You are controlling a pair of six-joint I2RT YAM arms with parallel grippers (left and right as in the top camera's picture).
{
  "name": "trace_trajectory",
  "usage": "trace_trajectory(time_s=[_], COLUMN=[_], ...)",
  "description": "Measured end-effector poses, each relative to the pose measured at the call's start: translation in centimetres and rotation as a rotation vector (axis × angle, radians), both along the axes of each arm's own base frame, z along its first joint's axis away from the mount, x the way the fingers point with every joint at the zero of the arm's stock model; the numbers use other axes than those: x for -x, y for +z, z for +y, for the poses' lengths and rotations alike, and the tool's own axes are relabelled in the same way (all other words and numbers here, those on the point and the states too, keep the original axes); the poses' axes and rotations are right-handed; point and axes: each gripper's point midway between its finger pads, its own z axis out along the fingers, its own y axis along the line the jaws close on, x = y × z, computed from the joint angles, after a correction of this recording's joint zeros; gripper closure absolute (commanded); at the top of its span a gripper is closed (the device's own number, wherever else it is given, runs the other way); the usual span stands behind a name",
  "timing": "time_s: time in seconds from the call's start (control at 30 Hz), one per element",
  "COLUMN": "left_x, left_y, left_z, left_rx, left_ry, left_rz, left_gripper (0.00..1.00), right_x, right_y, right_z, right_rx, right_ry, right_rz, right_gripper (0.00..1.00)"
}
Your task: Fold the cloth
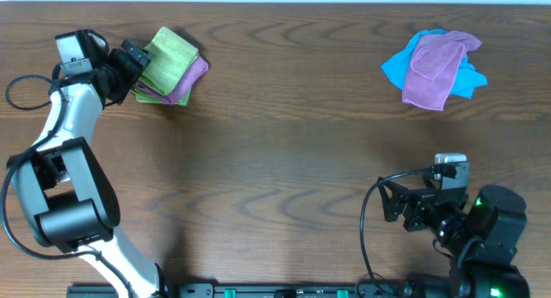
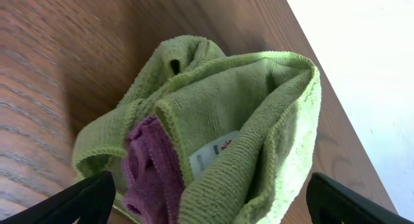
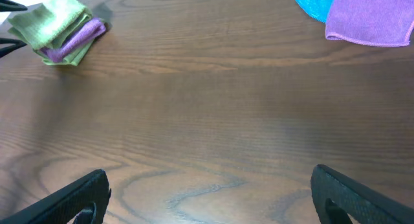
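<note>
The lime-green cloth (image 1: 170,58) lies folded at the table's far left on top of a purple cloth (image 1: 191,79). In the left wrist view the green cloth (image 2: 239,101) wraps round the purple one (image 2: 147,169), and its white tag (image 2: 213,151) shows. My left gripper (image 1: 131,67) is open, its fingers either side of the pile's near edge (image 2: 210,204), not closed on it. My right gripper (image 1: 398,210) is open and empty over bare table at the near right (image 3: 207,198). The pile also shows far off in the right wrist view (image 3: 55,23).
A second purple cloth (image 1: 437,65) lies over a bright blue cloth (image 1: 398,67) at the far right, also in the right wrist view (image 3: 372,17). The table's far edge runs close behind the green pile (image 2: 323,75).
</note>
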Motion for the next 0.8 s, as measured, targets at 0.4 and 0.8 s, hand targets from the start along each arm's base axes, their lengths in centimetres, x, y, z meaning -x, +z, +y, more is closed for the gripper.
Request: trace_trajectory(time_s=[0.4, 0.8], left_x=[2.6, 1.4], left_y=[6.7, 10.5], left_z=[-0.3, -3.9], left_rx=[-0.112, -0.194], left_ry=[-0.075, -0.194], left_rz=[-0.073, -0.213], left_gripper=[0.05, 0.92], right_x=[0.0, 0.0], right_y=[0.0, 0.0], right_z=[0.0, 0.0], right_rx=[0.000, 0.000], right_ry=[0.000, 0.000], right_rz=[0.000, -0.001], right_gripper=[0.01, 0.01])
